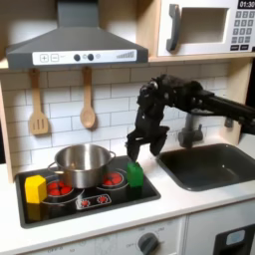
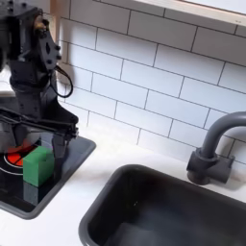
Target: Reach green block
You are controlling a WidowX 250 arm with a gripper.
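A toy kitchen table (image 1: 189, 204) carries a black stove (image 1: 100, 199) and, on the first exterior view's right of the hand, a dark sink (image 1: 214, 164). The black robot arm (image 1: 199, 100) reaches in over the sink, its hand (image 1: 145, 149) hanging above the stove's far right corner, fingers parted and holding nothing. A steel pot (image 1: 83, 164) sits on the stove to the first exterior view's left of the hand. The green block (image 1: 134, 175) stands upright on the stove just below the hand, not touching it. A yellow block (image 1: 35, 188) stands well apart, to the first exterior view's left of the pot.
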